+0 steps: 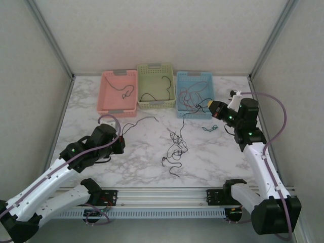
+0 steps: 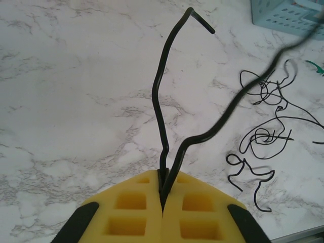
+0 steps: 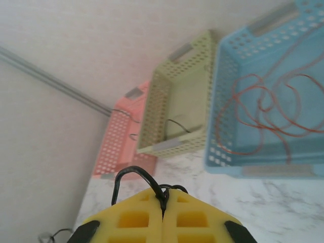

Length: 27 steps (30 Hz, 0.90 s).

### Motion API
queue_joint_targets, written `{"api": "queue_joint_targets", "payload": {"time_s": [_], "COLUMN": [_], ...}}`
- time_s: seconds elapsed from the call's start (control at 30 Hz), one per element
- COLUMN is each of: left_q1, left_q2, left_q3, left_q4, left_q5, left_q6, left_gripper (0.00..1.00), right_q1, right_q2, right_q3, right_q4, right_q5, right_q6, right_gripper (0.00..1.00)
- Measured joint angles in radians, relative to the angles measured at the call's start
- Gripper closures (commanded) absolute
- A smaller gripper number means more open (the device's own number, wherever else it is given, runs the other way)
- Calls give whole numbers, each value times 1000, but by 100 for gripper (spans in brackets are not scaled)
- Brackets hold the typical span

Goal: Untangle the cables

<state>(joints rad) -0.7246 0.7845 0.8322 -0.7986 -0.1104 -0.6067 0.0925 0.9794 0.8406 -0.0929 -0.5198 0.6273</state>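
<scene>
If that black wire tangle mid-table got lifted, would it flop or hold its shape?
Probably springy rather than limp: the tangle lies in open loops, and a similar strand in the left gripper arches up unsupported. Likely light, being so thin; loops may snag together.

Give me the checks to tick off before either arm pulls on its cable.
1. Left gripper shut on the black cable: ok.
2. Right gripper shut on the black cable loop: ok.
3. Both arms hold one and the same cable: cannot tell.
4. Tangle on the table pulled apart: not ok, it lies knotted.
5. Red-orange cable coiled inside the blue basket: ok.
6. Green cable lies apart from the tangle: ok.
</scene>
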Motion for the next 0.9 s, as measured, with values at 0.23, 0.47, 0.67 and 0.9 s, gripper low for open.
{"api": "queue_joint_targets", "payload": {"time_s": [0.23, 0.47, 0.67, 0.9], "left_q1": [0, 33, 155, 231], "left_q2": [14, 164, 470, 933], "left_q3": [31, 192, 408, 787], "left_q4": [1, 22, 114, 177], "left_q5": [6, 43, 87, 117], "left_q6": [4, 38, 65, 88], "left_gripper": [100, 100, 100, 100], "right_q1": [42, 63, 66, 72], "right_q2": [-65, -68, -106, -143], "right_q3": [85, 92, 26, 2], "right_q4": [36, -51, -102, -149], "right_q5": [-60, -27, -10, -5], "right_q6": [14, -25, -40, -40], "right_gripper": [100, 100, 100, 100]}}
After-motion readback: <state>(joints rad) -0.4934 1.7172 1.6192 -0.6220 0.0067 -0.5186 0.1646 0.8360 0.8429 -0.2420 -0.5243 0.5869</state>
